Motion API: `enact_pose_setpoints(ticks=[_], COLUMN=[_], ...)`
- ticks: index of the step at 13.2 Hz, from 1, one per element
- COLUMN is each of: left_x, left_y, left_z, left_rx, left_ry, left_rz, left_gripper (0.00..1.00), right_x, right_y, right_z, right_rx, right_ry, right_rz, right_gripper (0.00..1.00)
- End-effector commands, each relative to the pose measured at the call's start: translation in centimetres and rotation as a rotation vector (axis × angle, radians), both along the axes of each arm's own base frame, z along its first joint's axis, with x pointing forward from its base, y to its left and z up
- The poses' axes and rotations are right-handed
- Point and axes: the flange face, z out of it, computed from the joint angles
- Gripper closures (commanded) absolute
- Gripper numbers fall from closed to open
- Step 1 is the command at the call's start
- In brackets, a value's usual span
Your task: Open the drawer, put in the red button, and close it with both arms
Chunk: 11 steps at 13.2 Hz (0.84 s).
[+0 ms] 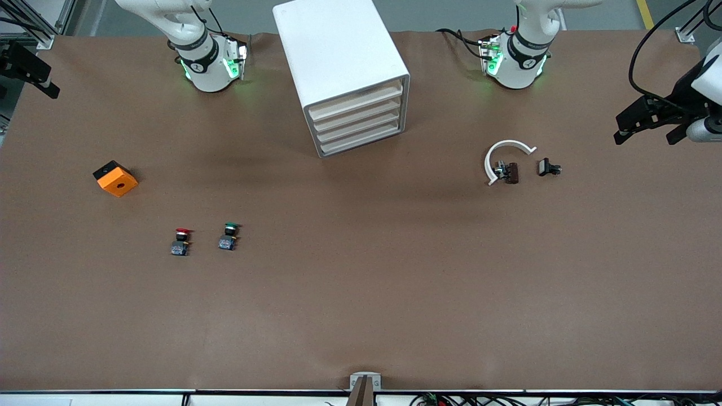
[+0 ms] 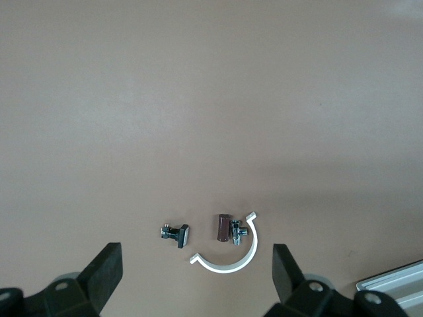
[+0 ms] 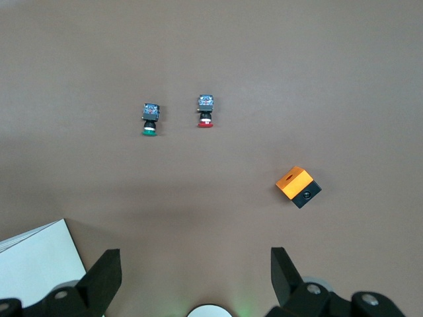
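Your drawer (image 1: 356, 101), the top one of four in the white cabinet (image 1: 338, 51), is sitting fully pushed in, its cream front flush with the three below it. The cabinet is standing on the desk (image 1: 361, 293) between the two arm bases, its drawer fronts facing the front camera and turned a little toward the left arm's end.

The red button (image 1: 181, 241) is lying on the desk well apart from the cabinet, nearer the front camera and toward the right arm's end. The green button (image 1: 228, 236) is lying just beside it, apart, on the side closer to the middle of the desk. An orange block (image 1: 115, 178) with a black side is sitting farther from the camera than the buttons, closer to the right arm's end.

You are seeing the right gripper (image 3: 192, 281) waiting high over the desk at its end, fingers (image 3: 106, 277) spread wide and holding nothing. The left gripper (image 2: 198, 281) is waiting likewise at its end, fingers (image 2: 284, 271) wide and empty.

Toward the left arm's end, a white curved clip (image 1: 503, 156) is lying around a small brown and metal part (image 1: 509, 172), with a small black part (image 1: 547, 167) just beside them.
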Motion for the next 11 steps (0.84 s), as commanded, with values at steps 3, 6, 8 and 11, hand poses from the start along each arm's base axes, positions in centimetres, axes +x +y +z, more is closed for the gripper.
enact_pose_setpoints(ticks=[3, 6, 8, 11], left_x=[-0.2, 0.0, 0.7, 2.7], left_y=[0.0, 0.1, 0.0, -0.2], left_z=[0.3, -1.6, -3.2, -7.3], left_rx=[0.016, 0.019, 0.02, 0.021], left_ry=[0.009, 0.087, 0.127, 0.201], left_rz=[-0.004, -0.001, 0.0, 0.011], left_gripper=[0.0, 0.0, 0.0, 0.0], right_x=[-0.4, 0.3, 2.2, 3.6], right_y=[-0.5, -0.6, -0.5, -0.7], right_z=[0.3, -0.6, -2.5, -3.8], right_rx=[-0.002, 0.0, -0.003, -0.003], right_ry=[0.004, 0.022, 0.059, 0.085], right_rz=[-0.003, -0.006, -0.001, -0.001], right_gripper=[0.0, 0.0, 0.0, 0.0])
